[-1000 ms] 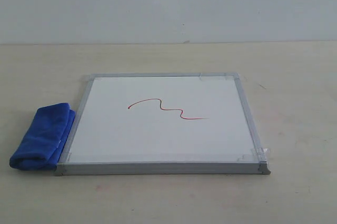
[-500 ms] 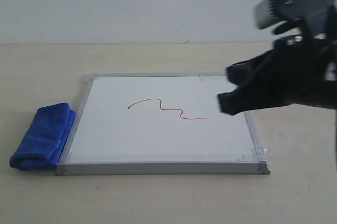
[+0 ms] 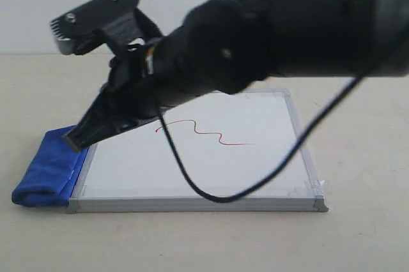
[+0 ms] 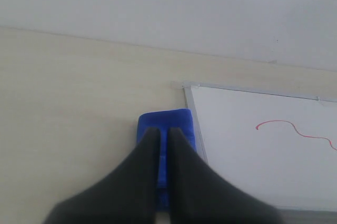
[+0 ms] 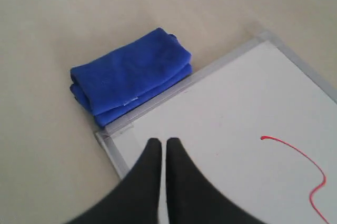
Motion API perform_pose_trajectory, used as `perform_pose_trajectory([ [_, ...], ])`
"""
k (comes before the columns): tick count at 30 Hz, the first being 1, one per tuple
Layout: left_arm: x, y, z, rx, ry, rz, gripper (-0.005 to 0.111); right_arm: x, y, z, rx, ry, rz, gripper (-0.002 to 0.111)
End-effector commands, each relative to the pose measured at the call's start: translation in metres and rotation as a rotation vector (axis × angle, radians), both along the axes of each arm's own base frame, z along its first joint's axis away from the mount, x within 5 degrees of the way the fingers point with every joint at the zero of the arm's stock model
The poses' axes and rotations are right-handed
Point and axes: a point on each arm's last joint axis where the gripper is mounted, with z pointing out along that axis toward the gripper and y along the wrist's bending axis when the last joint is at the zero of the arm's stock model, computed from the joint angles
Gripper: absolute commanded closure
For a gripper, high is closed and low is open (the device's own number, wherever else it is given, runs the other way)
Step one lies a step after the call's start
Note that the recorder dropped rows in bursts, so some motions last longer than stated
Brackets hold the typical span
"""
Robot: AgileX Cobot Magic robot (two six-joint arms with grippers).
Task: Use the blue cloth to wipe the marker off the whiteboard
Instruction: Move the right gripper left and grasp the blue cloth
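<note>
R gripper (image 3: 75,139) hangs over the board (image 3: 243,170) at its left edge, arm slung across from the right side, tips just short of the cloth (image 3: 45,170). Fingers nearly together, only a slit betw. them, nothing held. L gripper (image 4: 162,129), seen in its wrist view only, is pinched to a like slit w/ blue showing through the gap. It grips nothing as far as can be told, and its height above the cloth can't be judged.

Cloth lies folded on the table (image 3: 358,234), against the board's left frame near the front corner, flat and ungrabbed. Marker (image 3: 204,133), a red wavy line, sits whole mid-board, well apart from cloth and grippers.

Progress: approx. nil. No wiping done, and the pickup itself is not yet made. Left to do: open the fingers, take the cloth, carry it onto the board, rub out the line.
</note>
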Motion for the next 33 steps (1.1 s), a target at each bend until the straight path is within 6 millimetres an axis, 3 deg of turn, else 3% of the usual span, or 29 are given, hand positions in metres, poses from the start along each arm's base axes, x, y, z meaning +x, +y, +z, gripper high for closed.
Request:
perform_pose_trajectory([
  [1,0.0,0.0,-0.001,0.009,0.002,0.002,0.102,0.018,0.032,-0.003,-0.031,0.055,0.015,0.091],
  [4,0.0,0.0,-0.001,0.009,0.002,0.002,0.102,0.031,0.048,-0.008,0.024,0.112,-0.05,0.065],
  [7,0.0,0.0,-0.001,0.009,0.002,0.002,0.102,0.043,0.062,-0.011,0.112,0.191,-0.142,0.05],
  [11,0.0,0.0,-0.001,0.009,0.002,0.002,0.102,0.055,0.079,-0.024,0.163,0.291,-0.204,0.049],
  [19,0.0,0.0,-0.001,0.009,0.002,0.002,0.102,0.079,0.121,-0.075,0.217,0.51,-0.256,0.049],
  [22,0.0,0.0,-0.001,0.009,0.002,0.002,0.102,0.082,0.126,-0.088,0.193,0.547,-0.268,0.049],
  [32,0.0,0.0,-0.001,0.009,0.002,0.002,0.102,0.085,0.133,-0.158,0.124,0.659,-0.322,0.049],
  [33,0.0,0.0,-0.001,0.009,0.002,0.002,0.102,0.085,0.133,-0.165,0.115,0.673,-0.327,0.056],
])
